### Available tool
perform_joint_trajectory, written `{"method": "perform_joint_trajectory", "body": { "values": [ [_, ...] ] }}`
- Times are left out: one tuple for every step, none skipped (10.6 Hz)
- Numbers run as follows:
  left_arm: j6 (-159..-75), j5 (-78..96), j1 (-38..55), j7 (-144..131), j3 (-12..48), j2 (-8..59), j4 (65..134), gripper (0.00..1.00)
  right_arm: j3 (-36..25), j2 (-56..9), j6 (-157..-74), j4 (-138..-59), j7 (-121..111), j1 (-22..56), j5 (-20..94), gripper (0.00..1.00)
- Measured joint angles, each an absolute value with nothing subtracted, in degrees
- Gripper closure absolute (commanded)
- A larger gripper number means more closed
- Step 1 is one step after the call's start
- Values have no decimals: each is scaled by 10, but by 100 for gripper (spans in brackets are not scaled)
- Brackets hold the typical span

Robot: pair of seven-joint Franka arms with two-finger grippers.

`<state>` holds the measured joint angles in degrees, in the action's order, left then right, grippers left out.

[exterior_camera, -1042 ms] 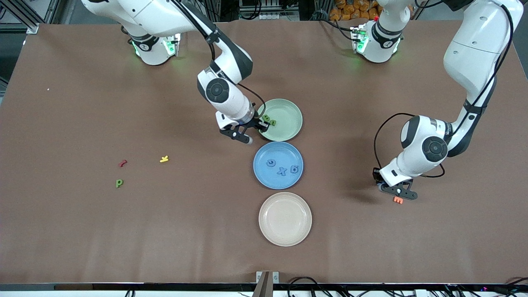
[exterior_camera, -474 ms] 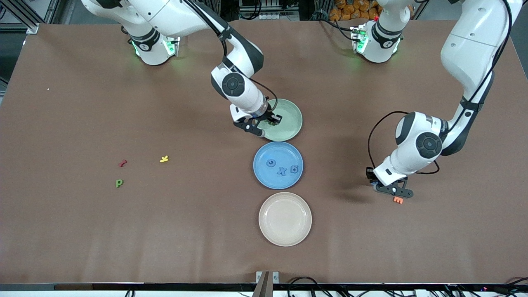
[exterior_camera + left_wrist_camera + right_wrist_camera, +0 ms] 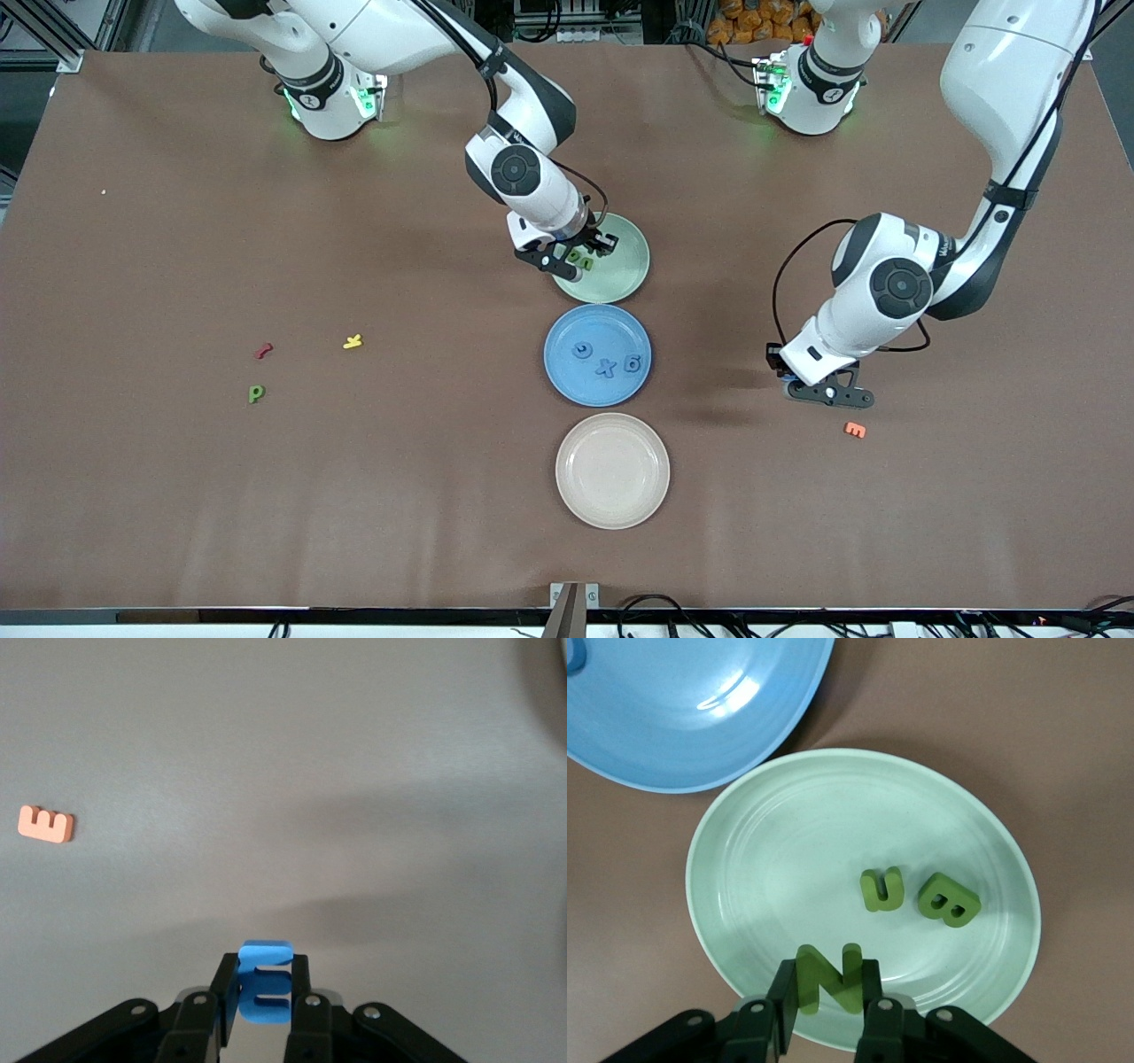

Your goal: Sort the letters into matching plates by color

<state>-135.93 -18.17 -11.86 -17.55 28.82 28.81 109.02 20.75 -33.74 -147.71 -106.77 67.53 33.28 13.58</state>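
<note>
Surface (image 3: 177,496) carries three plates in a row. The right tool (image 3: 824,1005) hangs over the green plate (image 3: 744,904), pinching a green N (image 3: 828,979); a green U (image 3: 881,889) and B (image 3: 950,901) lie in the plate just ahead of it. It should part its fingers low so the N drops inside the rim. The left tool (image 3: 264,1001), pinching a blue E (image 3: 264,983), is over bare surface and must carry it over the blue plate (image 3: 567,372) with its three blue letters (image 3: 606,361). An orange letter (image 3: 45,824) stays put.

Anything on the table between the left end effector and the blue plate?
No. In the front view, only bare table lies between the left end effector, holding a blue letter, and the blue plate.
</note>
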Motion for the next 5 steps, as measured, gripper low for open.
{"method": "perform_joint_trajectory", "body": {
  "values": [
    [-1339,-182,-118,-193,300,282,1085,100,207,-337,-1477,-1067,676,333,136,0],
    [-1319,-182,-118,-209,313,279,1077,100,207,-337,-1474,-1064,678,332,135,0],
    [-1302,-182,-118,-227,327,278,1066,100,207,-336,-1466,-1060,679,330,135,0],
    [-1290,-182,-118,-243,338,278,1057,100,206,-334,-1456,-1055,679,325,135,0],
    [-1283,-182,-117,-261,349,278,1050,100,206,-331,-1446,-1051,679,320,135,0]
  ]
}}
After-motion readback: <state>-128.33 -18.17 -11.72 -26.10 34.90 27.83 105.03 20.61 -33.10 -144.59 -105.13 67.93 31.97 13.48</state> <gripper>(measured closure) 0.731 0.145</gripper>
